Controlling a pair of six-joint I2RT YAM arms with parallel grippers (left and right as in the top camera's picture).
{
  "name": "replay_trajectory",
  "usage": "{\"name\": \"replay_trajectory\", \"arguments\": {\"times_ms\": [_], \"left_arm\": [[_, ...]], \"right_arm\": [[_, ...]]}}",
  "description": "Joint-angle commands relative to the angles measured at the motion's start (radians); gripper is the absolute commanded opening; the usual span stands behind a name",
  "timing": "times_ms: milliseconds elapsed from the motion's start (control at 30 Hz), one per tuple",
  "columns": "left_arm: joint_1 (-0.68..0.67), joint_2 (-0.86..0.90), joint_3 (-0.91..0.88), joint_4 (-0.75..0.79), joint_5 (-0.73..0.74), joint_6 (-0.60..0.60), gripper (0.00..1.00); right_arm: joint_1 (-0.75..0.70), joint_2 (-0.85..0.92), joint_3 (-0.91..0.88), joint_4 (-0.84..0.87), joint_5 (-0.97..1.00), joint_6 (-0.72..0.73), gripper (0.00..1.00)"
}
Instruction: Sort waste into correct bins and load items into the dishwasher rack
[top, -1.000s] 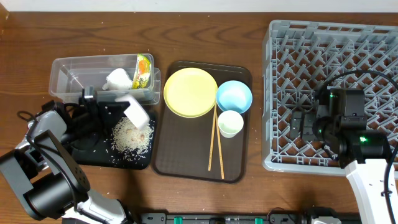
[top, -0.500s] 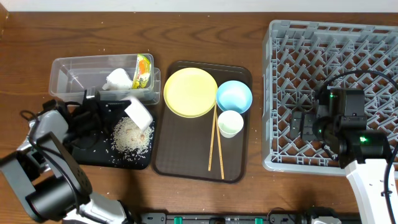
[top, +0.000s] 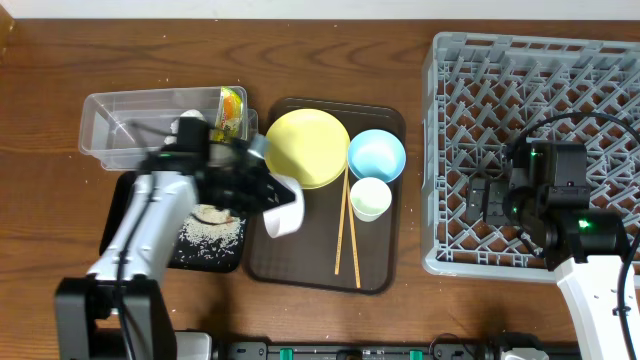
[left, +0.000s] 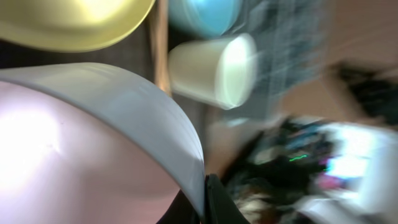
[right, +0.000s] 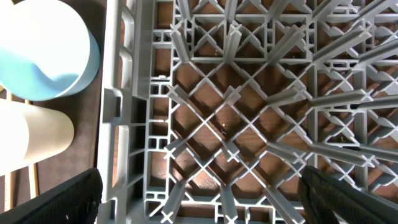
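White-pinkish bowl (top: 284, 208) is in my left gripper (top: 262, 193), jaws clamped on its rim. The bowl is tipped on its side at the left edge of the brown serving tray (top: 300, 262), just right of the black tray (top: 205, 262). Can't tell if it touches either.

The left wrist view is blurred. The bowl's pink inside fills the lower left, with one dark finger (left: 216, 200) at the rim.

My left arm comes up from the table's (top: 60, 60) front-left corner and crosses over the black tray. It bends near the tray's back edge, and the wrist turns right so the gripper points across the serving tray.

Rice scraps (top: 212, 232) lie in the black tray's right half, partly under my forearm. The clear tub (top: 95, 125) sits behind the black tray toward the table's back-left. The napkin (top: 190, 122) and wrapper (top: 232, 108) are in its right end.

On the serving tray:
- Yellow plate (top: 305, 148) at the back-left corner.
- Blue bowl (top: 377, 155) at the back-right corner, just beside the plate.
- Cup (top: 370, 198) just in front of the blue bowl.
- Chopsticks (top: 345, 230) running front to back, starting between plate and cup and reaching toward the front edge.

The rack (top: 530, 45) takes the table's right side. My right gripper (top: 487, 200) hangs over the rack's front-left part, jaws wide apart. My right arm rises from the table's front-right corner with the wrist aimed down at a slant. In the right wrist view the fingertips (right: 62, 199) sit at the two lower corners, with lattice between them. The blue bowl and cup show past the rack's left wall.
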Motion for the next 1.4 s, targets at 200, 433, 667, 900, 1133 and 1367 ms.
{"name": "replay_trajectory", "arguments": {"times_ms": [200, 433, 667, 900, 1133, 1367], "left_arm": [[-0.311, -0.003, -0.002, 0.119, -0.564, -0.037, 0.08], [-0.390, -0.003, -0.002, 0.155, -0.600, -0.069, 0.24], [-0.360, -0.039, 0.022, 0.117, -0.600, -0.091, 0.47], [-0.148, -0.223, 0.044, -0.025, -0.734, -0.245, 0.31], [0.220, -0.338, 0.044, -0.285, -0.754, -0.393, 0.06], [0.484, -0.339, -0.005, -0.442, -0.754, -0.546, 0.06]], "right_arm": [[0.009, -0.010, 0.020, 0.005, 0.002, -0.009, 0.99], [0.009, -0.010, 0.020, 0.014, 0.002, -0.009, 0.99], [0.009, -0.010, 0.020, 0.025, 0.002, -0.009, 0.99], [0.009, -0.010, 0.020, 0.025, 0.003, -0.009, 0.99], [0.009, -0.010, 0.020, 0.028, 0.002, -0.009, 0.99], [0.009, -0.010, 0.020, 0.029, 0.002, -0.009, 0.99]]}}
